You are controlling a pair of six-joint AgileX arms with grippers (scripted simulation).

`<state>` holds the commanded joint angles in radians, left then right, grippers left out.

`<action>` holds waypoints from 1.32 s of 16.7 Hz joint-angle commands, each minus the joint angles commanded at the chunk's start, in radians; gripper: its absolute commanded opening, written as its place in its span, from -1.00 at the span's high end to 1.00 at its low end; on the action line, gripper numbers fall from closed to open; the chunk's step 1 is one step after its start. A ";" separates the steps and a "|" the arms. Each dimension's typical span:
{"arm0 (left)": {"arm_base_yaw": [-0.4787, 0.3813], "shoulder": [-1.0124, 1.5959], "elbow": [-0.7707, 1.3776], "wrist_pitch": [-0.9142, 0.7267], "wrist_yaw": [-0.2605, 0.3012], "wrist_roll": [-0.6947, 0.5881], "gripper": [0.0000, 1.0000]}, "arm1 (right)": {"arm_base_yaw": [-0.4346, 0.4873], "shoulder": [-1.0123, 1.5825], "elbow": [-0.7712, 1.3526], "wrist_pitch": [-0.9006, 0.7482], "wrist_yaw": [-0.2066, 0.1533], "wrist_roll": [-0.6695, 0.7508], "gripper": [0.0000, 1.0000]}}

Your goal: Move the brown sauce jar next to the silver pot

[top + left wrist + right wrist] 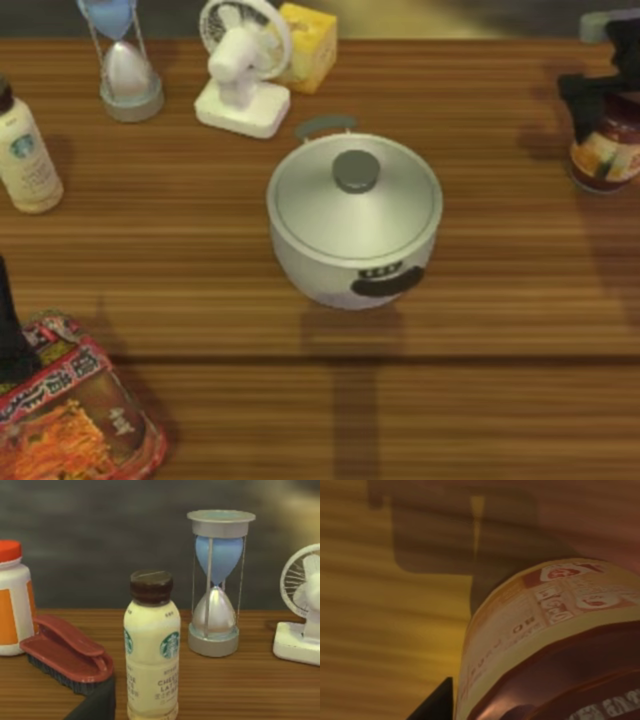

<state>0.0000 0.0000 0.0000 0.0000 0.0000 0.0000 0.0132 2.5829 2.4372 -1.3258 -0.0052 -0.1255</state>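
Gripping: right gripper [600,100] appears clenched on the brown sauce jar [606,152] from above, though finger contact is partly hidden.
Jar: far right of the tabletop [500,300], well apart from the silver pot [354,222].
Risk: smooth glass may slip or tilt mid-carry; swinging in low could knock the pot.
Left gripper: parked near the left edge, a fingertip visible.

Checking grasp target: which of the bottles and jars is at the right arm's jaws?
The brown sauce jar at the table's right edge, yellow-orange label; the cream bottle stands far left.

Top cam overhead; wrist cams low, close (left shares hourglass [127,62]).
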 joint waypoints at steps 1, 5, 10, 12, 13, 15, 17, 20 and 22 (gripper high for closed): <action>0.000 0.000 0.000 0.000 0.000 0.000 -1.00 | 0.000 0.000 0.000 0.000 0.000 0.000 1.00; 0.000 0.000 0.000 0.000 0.000 0.000 -1.00 | 0.000 0.000 0.000 0.000 0.000 0.000 1.00; 0.000 0.000 0.000 0.000 0.000 0.000 -1.00 | -0.003 -0.073 -0.073 -0.001 -0.002 0.005 1.00; 0.000 0.000 0.000 0.000 0.000 0.000 -1.00 | -0.001 -0.173 -0.166 -0.004 -0.004 0.008 1.00; 0.000 0.000 0.000 0.000 0.000 0.000 -1.00 | 0.000 -0.235 -0.219 -0.006 -0.004 0.008 1.00; 0.000 0.000 0.000 0.000 0.000 0.000 -1.00 | 0.006 -0.361 -0.332 -0.011 -0.005 0.007 1.00; 0.000 0.000 0.000 0.000 0.000 0.000 -1.00 | 0.011 -0.456 -0.426 -0.019 -0.005 0.006 1.00; 0.000 0.000 0.000 0.000 0.000 0.000 -1.00 | 0.015 -0.519 -0.490 -0.029 -0.006 0.005 1.00; 0.000 0.000 0.000 0.000 0.000 0.000 -1.00 | 0.015 -0.520 -0.491 -0.029 -0.006 0.005 1.00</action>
<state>0.0000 0.0000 0.0000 0.0000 0.0000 0.0000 0.0287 2.0629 1.9458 -1.3547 -0.0108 -0.1202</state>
